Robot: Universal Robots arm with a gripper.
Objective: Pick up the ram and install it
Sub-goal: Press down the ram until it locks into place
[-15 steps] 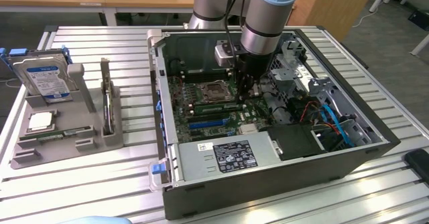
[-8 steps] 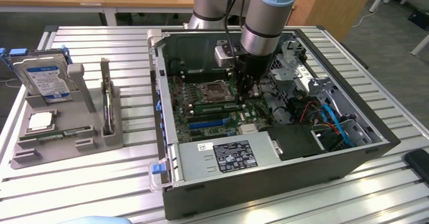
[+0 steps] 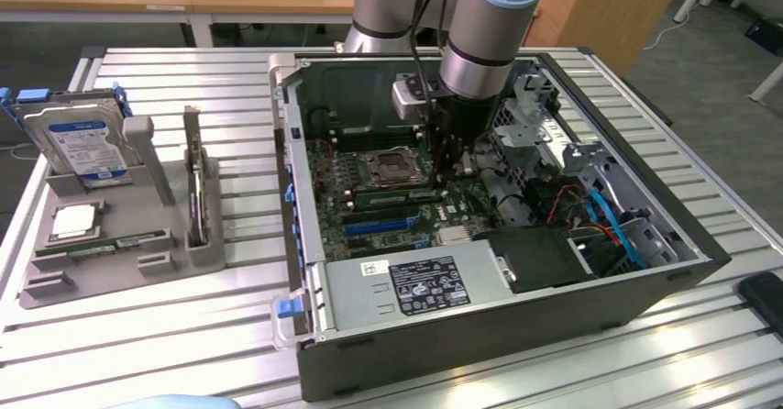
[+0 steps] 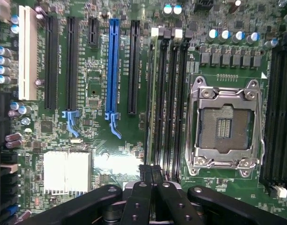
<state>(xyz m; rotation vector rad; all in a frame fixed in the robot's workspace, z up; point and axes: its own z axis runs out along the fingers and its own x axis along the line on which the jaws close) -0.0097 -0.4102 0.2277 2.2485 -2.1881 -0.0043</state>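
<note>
Arm is down inside the open PC case (image 3: 490,336) on the slatted counter (image 3: 183,336), hand (image 3: 448,157) hanging right over the motherboard (image 3: 367,212), beside the empty CPU socket (image 3: 394,164). In the wrist view the hand (image 4: 149,180) has its fingertips (image 4: 144,171) pressed together with no gap between them, lined up on the end of the bank of black memory slots (image 4: 169,93) that sits between the CPU socket (image 4: 225,126) and the blue expansion slot (image 4: 113,70). The ram (image 3: 394,192): the exterior view shows a green strip lying along those slots just under the hand, and it looks seated in the board. The arm shadows it, so I can't say for sure it is fully home, or whether the fingertips touch it. The second ram stick (image 3: 116,244) lies flat in the grey holder (image 3: 73,285) on the counter, well apart from the case on the exterior view's left. The same holder carries the square silver processor chip (image 3: 73,218) just behind that stick and the hard drive (image 3: 83,143) standing upright at the back. The power supply (image 3: 410,285) with its label fills the near corner of the case.
</note>
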